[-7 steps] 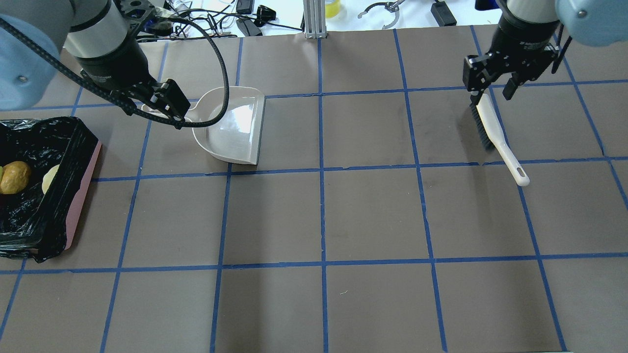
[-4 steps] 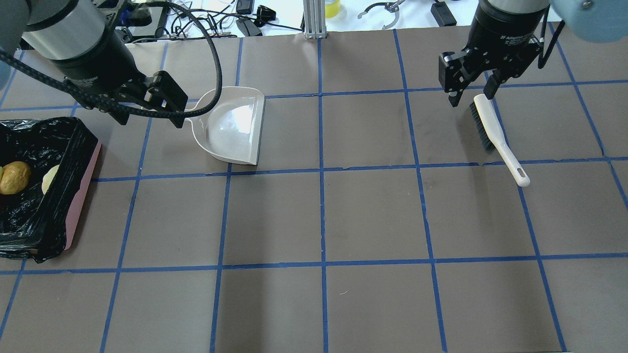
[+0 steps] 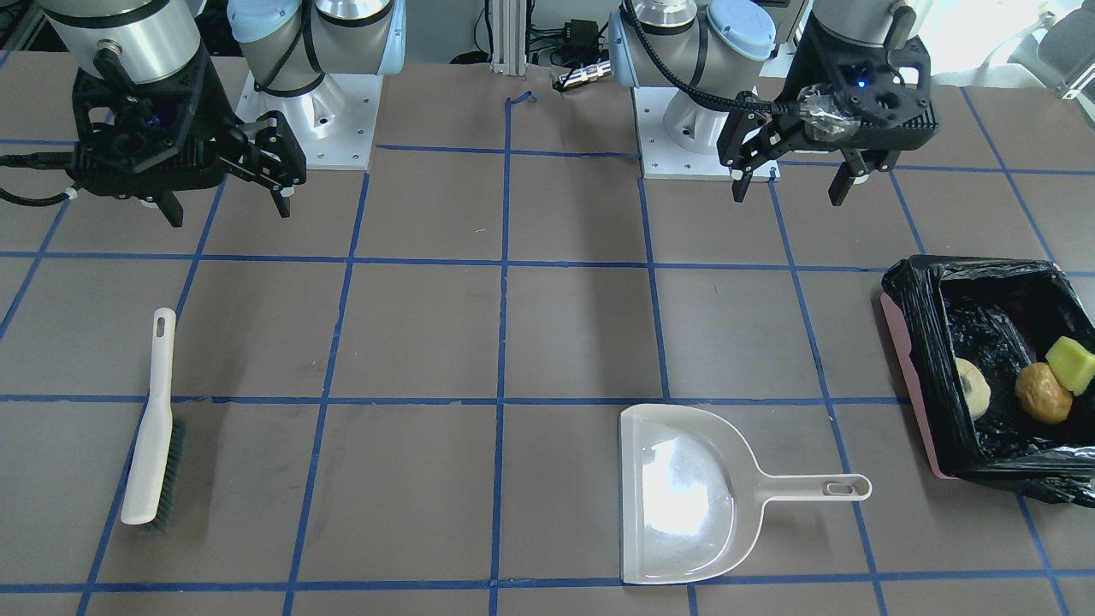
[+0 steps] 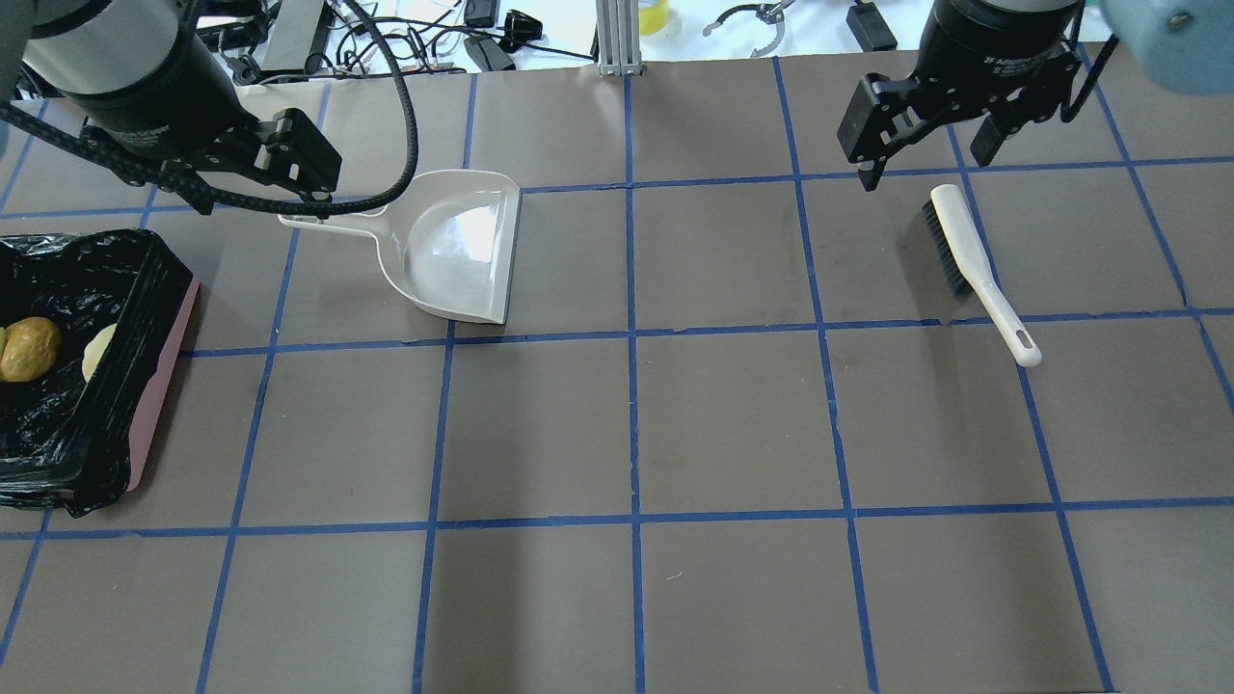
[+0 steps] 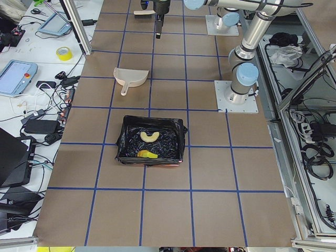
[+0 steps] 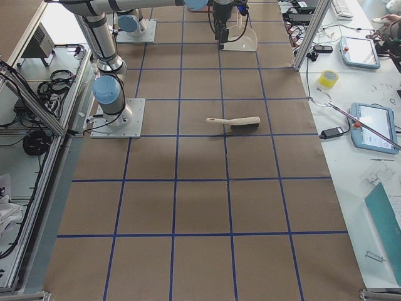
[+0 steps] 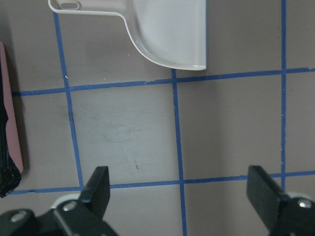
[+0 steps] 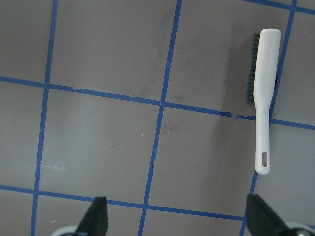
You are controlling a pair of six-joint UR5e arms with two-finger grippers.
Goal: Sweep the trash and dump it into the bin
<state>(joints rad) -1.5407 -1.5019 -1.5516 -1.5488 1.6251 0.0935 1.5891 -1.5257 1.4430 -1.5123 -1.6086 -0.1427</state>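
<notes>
The pink bin point(image 3: 905, 370) with its black bag stands at the table's left end, also in the overhead view point(image 4: 159, 376). In it lie the orange-brown lump point(image 3: 1042, 393), the cream crescent point(image 3: 973, 387) and the yellow-green wedge point(image 3: 1071, 364). My left gripper point(image 4: 260, 198) is open and empty, raised above and behind the beige dustpan's point(image 4: 458, 251) handle. My right gripper point(image 4: 925, 166) is open and empty, raised behind the white brush point(image 4: 969, 251). The left wrist view shows the dustpan point(image 7: 167, 29) beyond the open fingers. The right wrist view shows the brush point(image 8: 263, 93) lying flat.
The brown table point(image 4: 733, 424) is marked with a blue tape grid. The dustpan point(image 3: 684, 496) and the brush point(image 3: 152, 436) lie flat on it, far apart. Cables and devices lie beyond the far edge point(image 4: 482, 39).
Both grippers have lifted and drawn back, the left from the dustpan's handle, the right from the brush's head. The dustpan, the brush and the bin have not moved.
</notes>
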